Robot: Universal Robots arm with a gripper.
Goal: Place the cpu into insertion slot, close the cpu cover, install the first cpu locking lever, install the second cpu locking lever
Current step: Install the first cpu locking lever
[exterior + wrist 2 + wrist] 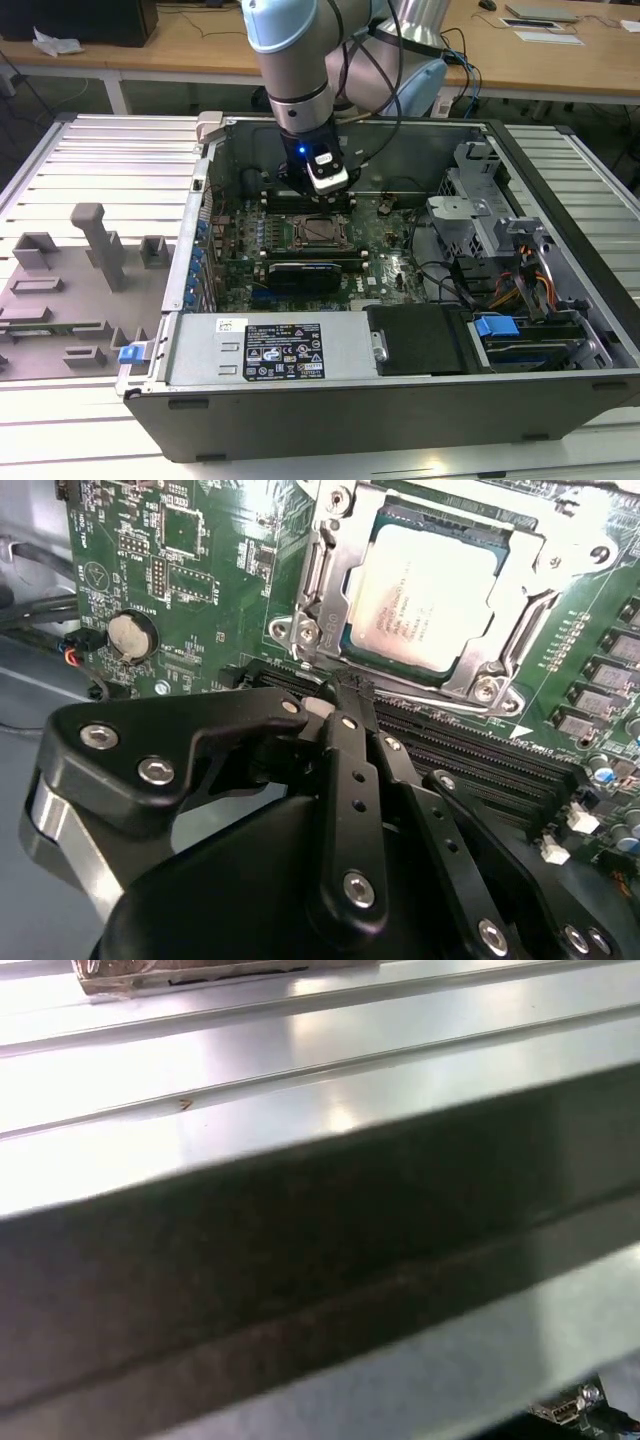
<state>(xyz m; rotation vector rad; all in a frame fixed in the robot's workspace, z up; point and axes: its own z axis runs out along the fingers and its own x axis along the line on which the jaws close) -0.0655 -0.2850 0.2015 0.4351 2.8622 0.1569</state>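
The cpu (425,592), a flat square chip with a pale metal top, lies in the insertion slot (318,575) on the green motherboard. The cpu cover (505,645), a silver frame, lies flat around the chip's edges. My gripper (345,692) is shut with nothing between its black fingers. Its tips hover beside the socket's corner, over the long black memory slots (470,760). In the exterior view the gripper (322,198) hangs inside the open computer case, just behind the cpu (322,230).
A long black card (315,272) sits in front of the socket, with the power supply (270,350) nearer still. A drive cage and cables (500,270) crowd the exterior view's right. Grey fixture blocks (90,240) stand on the ribbed table at its left. The case wall (320,1260) is close.
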